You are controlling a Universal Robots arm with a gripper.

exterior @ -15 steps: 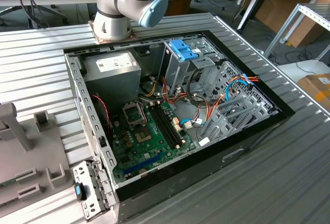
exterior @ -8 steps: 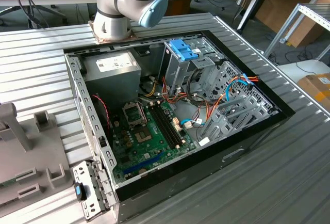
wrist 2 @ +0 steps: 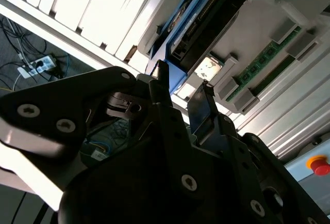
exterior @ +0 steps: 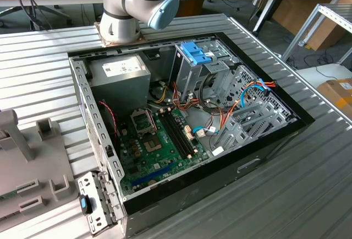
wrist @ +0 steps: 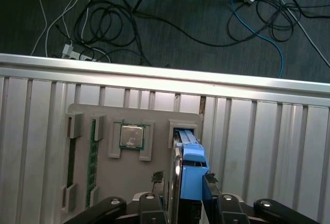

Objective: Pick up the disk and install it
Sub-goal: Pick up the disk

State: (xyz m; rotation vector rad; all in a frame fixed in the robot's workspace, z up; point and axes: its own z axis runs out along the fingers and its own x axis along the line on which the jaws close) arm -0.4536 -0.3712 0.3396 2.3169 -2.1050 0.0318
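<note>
In the first wrist view the disk [wrist: 190,167], a grey body in a bright blue carrier frame, stands on edge in a slot of a grey holder tray [wrist: 154,123]. My gripper [wrist: 183,180] is directly over it, with one black finger on each side of the blue frame. A small gap shows beside one finger, so the gripper looks open around the disk. In the second wrist view the same dark disk [wrist 2: 206,17] runs away from the gripper [wrist 2: 180,92], with its blue edge between the fingertips.
The holder tray also carries a processor chip [wrist: 131,135] and memory sticks [wrist: 93,152]. It lies on a ribbed metal table [wrist: 268,141] near the edge, with cables on the floor beyond. The open computer case [exterior: 187,118] has a drive cage [exterior: 192,76] topped by a blue tab [exterior: 195,53].
</note>
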